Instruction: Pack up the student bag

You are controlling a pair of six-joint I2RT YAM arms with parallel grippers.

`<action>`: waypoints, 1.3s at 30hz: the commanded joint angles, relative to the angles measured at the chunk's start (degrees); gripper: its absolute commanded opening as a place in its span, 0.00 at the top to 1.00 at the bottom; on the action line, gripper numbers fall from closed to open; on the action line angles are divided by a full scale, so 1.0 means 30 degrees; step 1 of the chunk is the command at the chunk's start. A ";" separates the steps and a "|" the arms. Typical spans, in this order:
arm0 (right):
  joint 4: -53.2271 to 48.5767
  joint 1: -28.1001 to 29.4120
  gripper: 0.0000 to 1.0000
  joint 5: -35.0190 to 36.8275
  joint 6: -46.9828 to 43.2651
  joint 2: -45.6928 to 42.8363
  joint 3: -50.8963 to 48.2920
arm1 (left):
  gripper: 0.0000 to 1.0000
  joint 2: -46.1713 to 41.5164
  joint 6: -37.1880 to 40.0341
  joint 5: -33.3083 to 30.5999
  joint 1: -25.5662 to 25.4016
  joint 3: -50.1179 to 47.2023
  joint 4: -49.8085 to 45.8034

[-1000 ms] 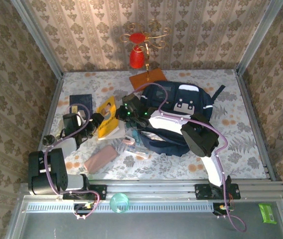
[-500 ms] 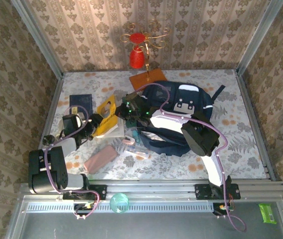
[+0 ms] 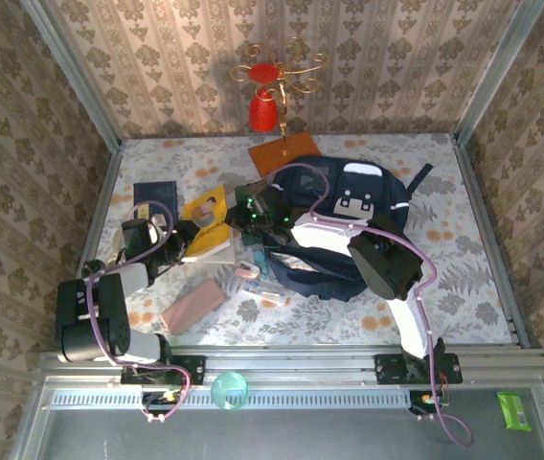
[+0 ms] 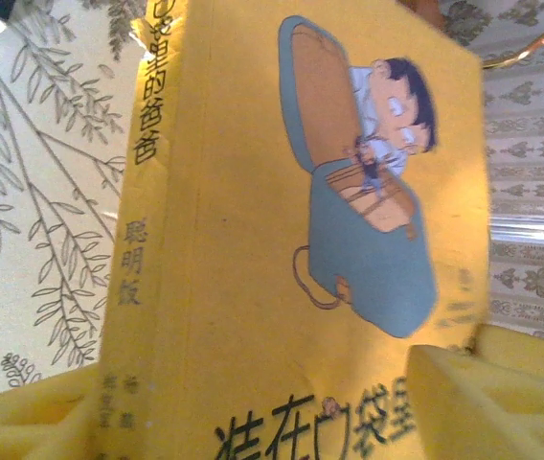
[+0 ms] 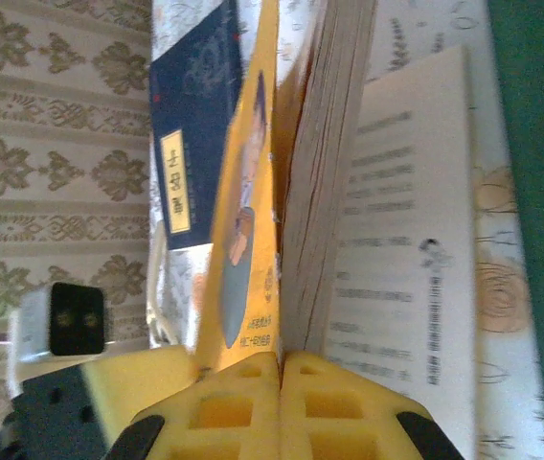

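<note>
Warm, even light; wrist views soft, perhaps overexposed.

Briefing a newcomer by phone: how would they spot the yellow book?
Find the big navy backpack mid-table; the yellow book sits just left of it. Unlike the dark blue book further left, its cover is bright yellow with a cartoon boy.

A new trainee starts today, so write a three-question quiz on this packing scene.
1. True or false: in the overhead view the backpack lies right of the yellow book.
2. What sits between the pads of the left tool? A pink case, B yellow book, C red ornament.
3. What colour is the thin book lying left of the yellow one?
Key: 1 true; 2 B; 3 dark blue.
</note>
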 commanded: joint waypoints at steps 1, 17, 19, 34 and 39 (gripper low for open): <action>0.0801 -0.0104 1.00 -0.0393 -0.0396 -0.0721 -0.0480 | 0.39 -0.1190 0.0115 0.0382 -0.0149 0.0122 0.0764; 0.0123 -0.0154 1.00 0.0062 -0.1290 -0.0350 -0.0443 | 0.76 -0.2490 0.0671 0.0762 -0.0222 0.0113 -0.0351; 0.0038 -0.0144 1.00 0.0136 -0.1390 -0.0317 -0.0457 | 0.80 -0.2587 0.0671 0.0785 -0.0216 0.0058 -0.0383; -0.3473 0.0265 0.57 -0.0334 -0.7673 -0.4252 -0.0596 | 1.00 -0.7568 0.1666 -0.0721 0.0127 0.0689 -0.4577; -0.7719 0.0662 0.37 0.0776 -1.3325 -0.7960 -0.2514 | 1.00 -0.9412 0.2427 -0.0975 0.0013 0.2391 -0.6823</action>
